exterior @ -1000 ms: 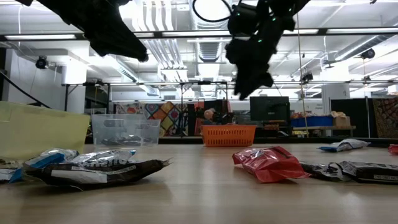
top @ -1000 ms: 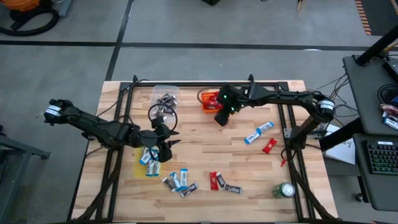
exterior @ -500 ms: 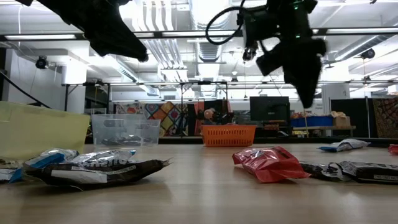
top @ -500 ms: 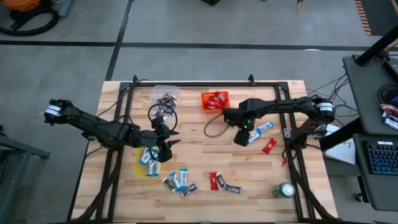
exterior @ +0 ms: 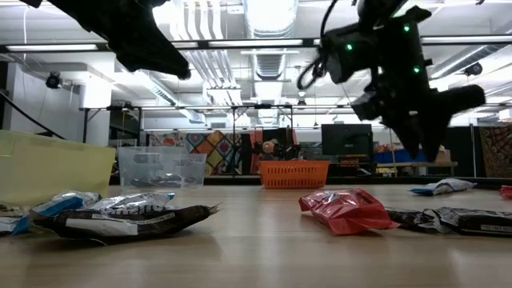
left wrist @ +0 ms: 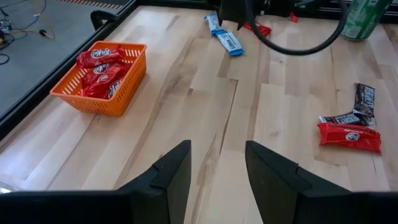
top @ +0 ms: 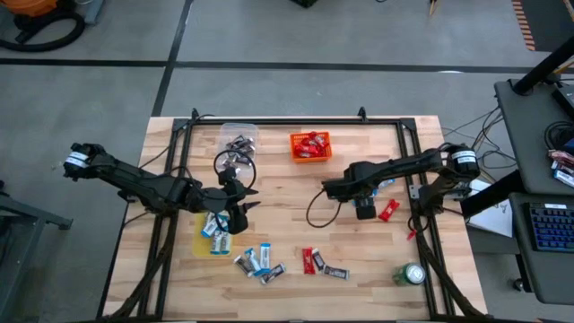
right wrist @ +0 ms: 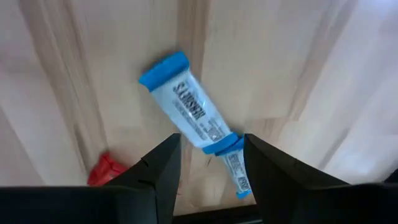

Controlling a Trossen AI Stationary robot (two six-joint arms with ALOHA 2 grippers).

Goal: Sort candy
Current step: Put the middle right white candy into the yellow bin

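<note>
Swinging from the orange basket (top: 309,145) toward three o'clock, my right tool (right wrist: 208,163) hangs open over blue-and-white candy (right wrist: 188,109); its second bar (right wrist: 236,171) is half hidden.

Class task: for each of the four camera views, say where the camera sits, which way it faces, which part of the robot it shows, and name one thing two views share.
High view: overhead, facing straight down; both dark arms over the wooden table.
Low view: tabletop height, facing across into the room; arms overhead.
Left wrist view: behind the open left end effector, facing the orange plastic basket.
Right wrist view: above the open right end effector, facing down at a blue-and-white wrapped candy bar.
Shared: the basket shows in the high, low and left wrist views.
</note>
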